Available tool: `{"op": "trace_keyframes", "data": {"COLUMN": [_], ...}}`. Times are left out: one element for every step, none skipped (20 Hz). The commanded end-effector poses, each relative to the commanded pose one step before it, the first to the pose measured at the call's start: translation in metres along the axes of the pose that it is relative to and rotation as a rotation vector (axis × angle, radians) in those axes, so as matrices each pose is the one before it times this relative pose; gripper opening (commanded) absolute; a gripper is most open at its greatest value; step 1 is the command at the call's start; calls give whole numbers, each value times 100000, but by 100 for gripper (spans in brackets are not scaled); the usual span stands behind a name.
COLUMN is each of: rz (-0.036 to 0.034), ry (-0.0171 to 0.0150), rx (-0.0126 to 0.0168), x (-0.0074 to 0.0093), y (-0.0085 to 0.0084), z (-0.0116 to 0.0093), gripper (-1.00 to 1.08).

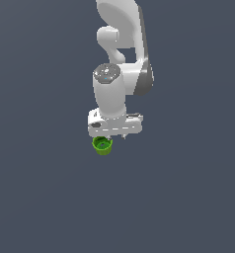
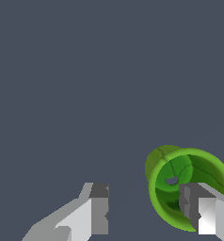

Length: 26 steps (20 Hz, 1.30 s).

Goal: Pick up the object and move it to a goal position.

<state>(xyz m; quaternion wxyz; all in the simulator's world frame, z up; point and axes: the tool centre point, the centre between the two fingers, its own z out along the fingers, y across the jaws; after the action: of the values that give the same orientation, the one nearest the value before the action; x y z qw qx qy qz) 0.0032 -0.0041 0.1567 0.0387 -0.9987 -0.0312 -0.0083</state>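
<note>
I see my gripper (image 2: 149, 214) with its jaws spread apart — one finger (image 2: 198, 212) sits above the small green cup (image 2: 168, 164), the other beside it

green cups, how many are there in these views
1. The green cup sits just below the white gripper in the exterior view. In the wrist view one finger sits in front of its opening, the other apart from it. More could be hidden under the arm.

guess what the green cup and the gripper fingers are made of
Green cup: looks like plastic, bright green inside and olive outside with dark lines, though a render leaves this open. Fingers: flat-faced white and grey blocks with darker pads, suggesting painted metal or hard plastic; cannot tell which.
</note>
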Motion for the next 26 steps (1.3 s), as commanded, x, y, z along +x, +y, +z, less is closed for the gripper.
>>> {"op": "trace_keyframes", "data": {"rz": [-2983,-1356,-1419,-1438,-1427,-1419,-1409,-1400,-1391,-1383,-1376,-1367,-1357,-1350,-1343,-1335,-1329,-1320,-1315,-1308,-1301,-1294,-1289,-1282,-1278,-1271], "ry": [731,381,429,466,495,524,552,580,606,633,659,684,707,731,754,776,797,816,836,854,871,887,903,916,930,941], "rx": [1743,780,809,811,795,778,760,741,721,701,680,656,632,608,583,556,529,501,473,443,413,382,351,319,287,254], "x": [-98,-51,-59,-65,-70,-75,-79,-84,-89,-93,-97,-102,-106,-110,-114,-118,-121,-125,-128,-131,-134,-137,-140,-142,-145,-147], "y": [514,222,235,240,241,240,241,240,240,240,238,238,238,236,235,234,232,232,229,228,227,225,223,222,220,218], "z": [503,212,216,212,205,196,188,180,172,163,155,147,139,130,121,113,104,96,87,79,70,62,53,45,36,28], "gripper": [28,28,28,28,28,28,28,28,28,28,28,28,28,28,28,28,28,28,28,28,28,28,28,28,28,28]}}
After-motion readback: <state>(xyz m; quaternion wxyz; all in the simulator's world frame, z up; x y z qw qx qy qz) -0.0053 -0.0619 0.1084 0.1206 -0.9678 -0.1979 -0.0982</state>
